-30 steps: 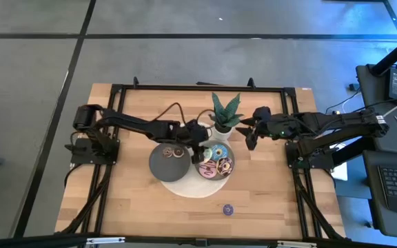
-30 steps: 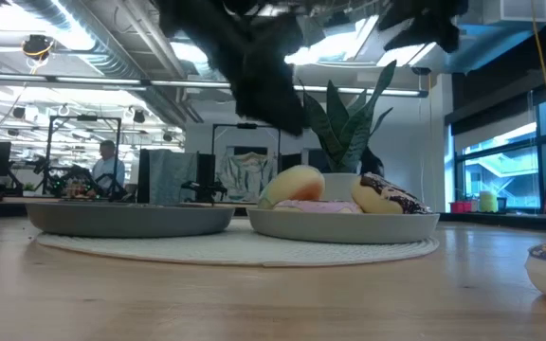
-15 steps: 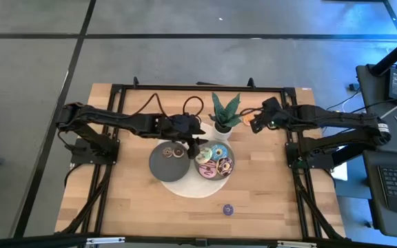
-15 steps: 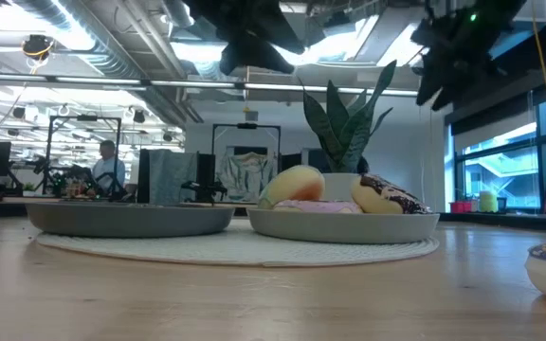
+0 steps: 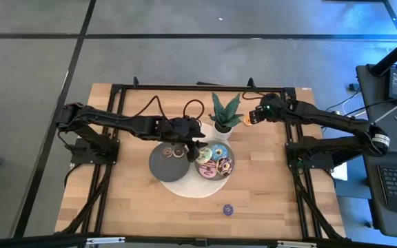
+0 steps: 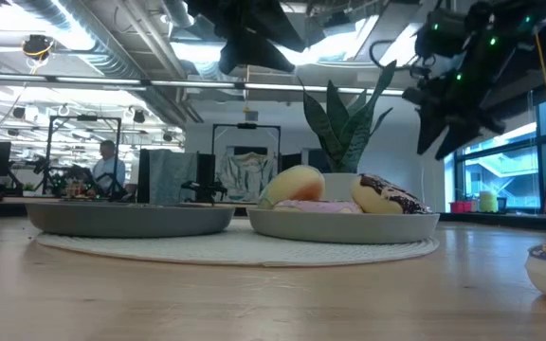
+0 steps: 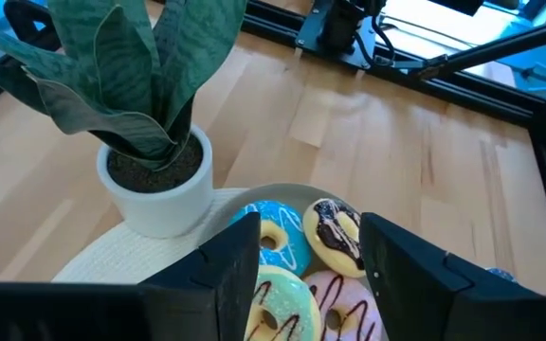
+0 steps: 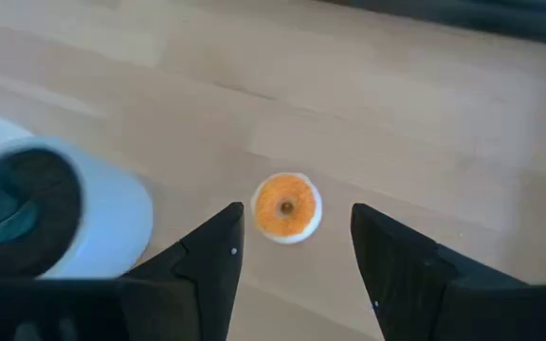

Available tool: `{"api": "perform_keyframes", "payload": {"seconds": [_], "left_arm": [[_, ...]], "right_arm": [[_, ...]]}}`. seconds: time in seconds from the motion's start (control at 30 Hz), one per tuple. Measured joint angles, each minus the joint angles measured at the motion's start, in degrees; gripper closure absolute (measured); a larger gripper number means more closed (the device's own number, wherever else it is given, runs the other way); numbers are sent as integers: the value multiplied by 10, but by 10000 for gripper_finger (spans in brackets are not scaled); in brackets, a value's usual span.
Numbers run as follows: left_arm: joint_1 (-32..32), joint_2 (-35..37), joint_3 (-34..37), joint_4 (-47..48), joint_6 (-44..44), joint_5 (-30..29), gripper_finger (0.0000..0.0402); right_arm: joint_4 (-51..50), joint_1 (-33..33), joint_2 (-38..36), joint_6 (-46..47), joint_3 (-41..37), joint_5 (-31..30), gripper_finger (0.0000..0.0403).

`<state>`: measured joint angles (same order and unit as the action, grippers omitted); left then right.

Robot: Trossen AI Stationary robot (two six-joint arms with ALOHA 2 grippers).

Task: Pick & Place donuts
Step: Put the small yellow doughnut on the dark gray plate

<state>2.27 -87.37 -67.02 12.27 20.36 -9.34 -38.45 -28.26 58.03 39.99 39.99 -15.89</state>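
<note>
The right gripper (image 8: 292,256) is hanging above a small orange donut (image 8: 286,206) lying on the bare worktop (image 5: 267,186) just beside the white plant pot (image 8: 83,223), its jaws spread wide and holding nothing. The left gripper (image 7: 306,260) is hovering over the right-hand grey dish (image 5: 231,153), jaws likewise apart and empty, with the pale green donut nearest beneath it.

That dish is carrying several iced donuts crowded together, while the neighbouring grey dish (image 5: 158,164) on the same pale round mat (image 5: 185,187) is holding only a brown donut (image 5: 176,152) or two near its rim; from above it is hard to tell how many. A purple sprinkled donut (image 5: 227,209) is sitting alone near the front edge of the worktop, well apart from both dishes.

Judging by this layout, the job looks partly done: at least the orange and purple strays are waiting to be collected.
</note>
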Motion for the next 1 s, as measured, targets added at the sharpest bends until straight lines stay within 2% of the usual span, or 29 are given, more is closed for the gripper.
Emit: {"api": "perform_keyframes", "payload": {"seconds": [0.3,0.63,0.87,1.0], "left_arm": [[0,0,0,0,-1,0,227],[0,0,0,3,-1,0,230],[0,0,0,4,-1,0,227],[0,0,0,4,-1,0,227]], "right_arm": [[111,-53,86,-44,-38,46,205],[130,-78,217,-84,-39,55,205],[158,-79,256,-88,-39,55,209],[161,-79,266,-92,-38,57,235]]}}
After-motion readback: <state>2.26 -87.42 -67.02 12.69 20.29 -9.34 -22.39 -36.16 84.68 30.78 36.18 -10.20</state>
